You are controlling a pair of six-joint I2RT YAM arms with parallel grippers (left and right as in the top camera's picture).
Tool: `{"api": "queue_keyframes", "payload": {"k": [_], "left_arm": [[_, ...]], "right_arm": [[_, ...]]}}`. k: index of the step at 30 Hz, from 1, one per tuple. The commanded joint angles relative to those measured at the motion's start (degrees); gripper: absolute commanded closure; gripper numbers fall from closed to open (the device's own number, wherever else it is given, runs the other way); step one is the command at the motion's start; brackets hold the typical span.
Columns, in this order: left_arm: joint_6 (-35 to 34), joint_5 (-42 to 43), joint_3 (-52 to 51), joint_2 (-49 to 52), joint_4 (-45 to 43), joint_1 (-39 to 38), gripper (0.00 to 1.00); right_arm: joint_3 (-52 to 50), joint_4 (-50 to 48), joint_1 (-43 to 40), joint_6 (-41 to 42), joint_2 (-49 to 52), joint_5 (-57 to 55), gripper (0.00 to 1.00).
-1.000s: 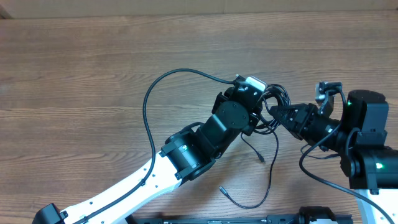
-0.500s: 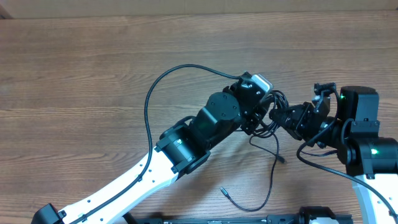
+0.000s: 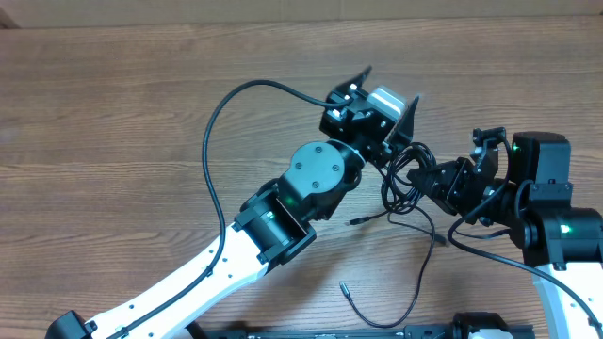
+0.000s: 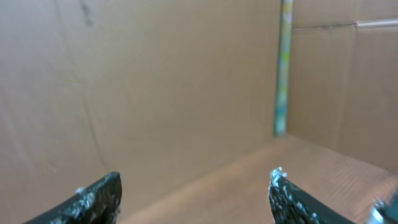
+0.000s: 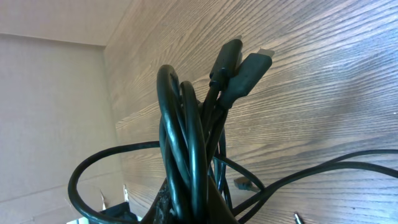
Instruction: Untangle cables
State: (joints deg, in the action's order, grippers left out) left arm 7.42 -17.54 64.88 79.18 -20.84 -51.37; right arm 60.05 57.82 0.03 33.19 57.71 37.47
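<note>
**Task status:** early, by judgement. The right hand [image 3: 431, 177] is clamping tight on the cable bundle [image 3: 403, 174]. The bundle is projecting directly from that hand's fingertips as a dense coil of overlapping loops. No cord is lying fully separate yet.

Two tails are trailing out of the coil onto the worktop [image 3: 113, 94]. The short tail [image 3: 356, 220] is ending near the right hand. The long tail [image 3: 346, 288] is curving well away from the right hand.

The left hand [image 3: 392, 83] is standing wide and empty, raised just past the bundle as seen from the right hand. Its fingers [image 4: 93, 200] are framing only a cardboard wall [image 4: 186, 93].

**Work remaining, as judged:** drawing each loop free and laying the cords apart.

**Materials:**
- The cords are showing as thin, round, glossy black and pliable, bending in smooth curves.
- The plug ends [image 5: 249, 65] are appearing as moulded black blocks with small metal tips.
- The worktop is presenting a flat, matt, brown wood-grain surface.
</note>
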Motion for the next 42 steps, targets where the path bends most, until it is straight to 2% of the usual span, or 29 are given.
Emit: {"api": "queue_keyframes", "payload": {"k": [1, 4, 7, 10, 11, 12, 14, 15, 17, 20, 24, 26, 30, 37, 42], "left_arm": [[4.37, -3.41, 0.9, -0.98, -1.49, -0.04, 0.24], [4.37, -3.48, 0.9, -0.98, 1.55, -0.04, 0.25], [4.35, -3.67, 0.9, -0.98, 8.79, -0.04, 0.27], [3.85, -4.96, 0.9, -0.98, 15.19, -0.04, 0.2], [2.47, -7.34, 0.9, -0.98, 17.05, -0.04, 0.05], [-1.51, -13.0, 0.9, -0.98, 19.52, -0.04, 0.0], [-10.43, -24.83, 0.9, -0.98, 24.83, -0.02, 0.0], [-13.42, -27.96, 0.9, -0.98, 26.88, 0.02, 0.01], [-17.4, -28.28, 0.9, -0.98, 30.27, 0.31, 0.01], [-18.69, -18.69, 0.9, -0.98, 34.93, 1.07, 0.0], [-29.86, -10.67, 0.9, -0.98, 41.44, 3.78, 0.0], [-33.27, -3.43, 0.9, -0.96, 43.58, 6.29, 0.0], [-33.35, 12.55, 0.9, -0.96, 43.54, 12.04, 0.0], [-32.3, 33.51, 0.61, -0.87, 43.32, 19.26, 0.0], [-31.19, 38.8, -1.84, -0.87, 42.38, 19.3, 0.02]], "right_arm": [[0.04, -0.55, 0.22, -0.66, -0.15, 0.02, 0.96], [0.04, -0.52, 0.22, -0.68, -0.15, 0.02, 0.96], [0.04, -0.5, 0.22, -0.66, -0.15, -0.22, 0.96], [0.04, -0.46, 0.22, -0.66, -0.15, -0.59, 0.96], [0.04, -0.46, 0.22, -0.66, -0.15, -0.59, 0.96], [0.04, -0.48, 0.22, -0.66, -0.15, -0.59, 0.96], [0.04, -0.48, 0.22, -0.66, -0.15, -0.59, 0.96], [0.04, -0.48, 0.22, -0.66, -0.15, -0.59, 0.96], [0.04, -0.59, 0.22, -0.66, -0.15, -0.57, 0.96], [0.04, -0.68, 0.22, -0.66, -0.15, -0.55, 0.96], [0.04, -0.66, 0.22, -0.66, -0.17, -0.46, 0.96], [0.04, -0.63, 0.22, -0.66, -0.15, -0.33, 0.96], [0.04, -0.63, 0.22, -0.63, -0.17, -0.33, 0.96], [0.04, -0.66, 0.22, -0.66, -0.22, -0.33, 0.96], [0.04, -0.63, 0.22, -0.7, -0.22, -0.35, 0.96]]}}
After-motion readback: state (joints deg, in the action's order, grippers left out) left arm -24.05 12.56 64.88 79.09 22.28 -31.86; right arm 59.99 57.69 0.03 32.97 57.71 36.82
